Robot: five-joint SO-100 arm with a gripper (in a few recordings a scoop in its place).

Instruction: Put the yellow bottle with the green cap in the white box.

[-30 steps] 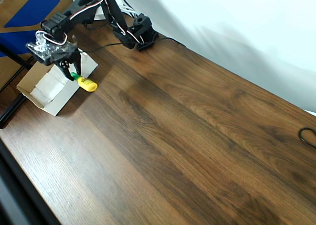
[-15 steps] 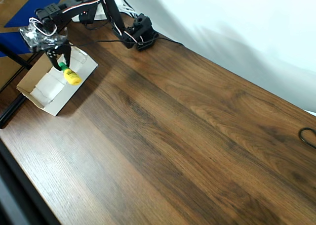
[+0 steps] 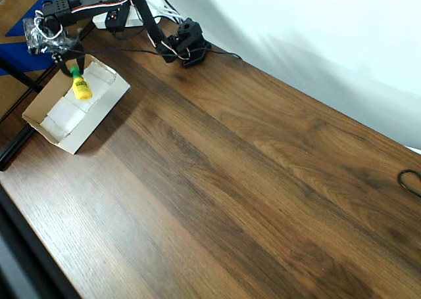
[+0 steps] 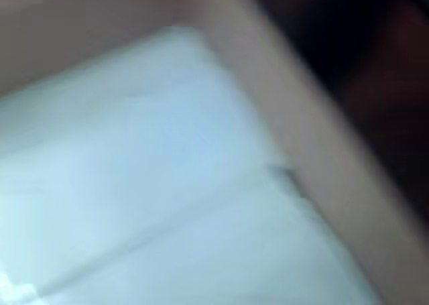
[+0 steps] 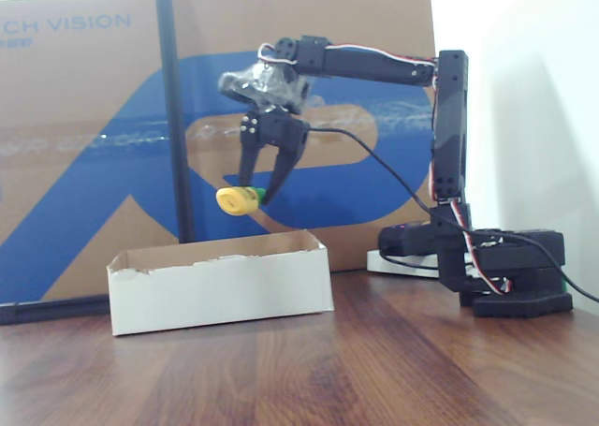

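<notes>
The overhead view looks down at a slant over the brown wooden table (image 3: 250,181), from well back; the fixed view sits low at table height, facing the black arm (image 5: 440,117) side-on; both share the shallow white-lined cardboard box (image 3: 56,115) (image 5: 220,281); the wrist view looks closely, blurred, into that box (image 4: 167,184).

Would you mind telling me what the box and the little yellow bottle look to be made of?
The box looks like thin cardboard: matte white walls with a ragged, torn top edge, tan on one side in the overhead view. The yellow bottle, held by the gripper above it, looks like smooth, glossy plastic, though it is too small to be sure.
</notes>
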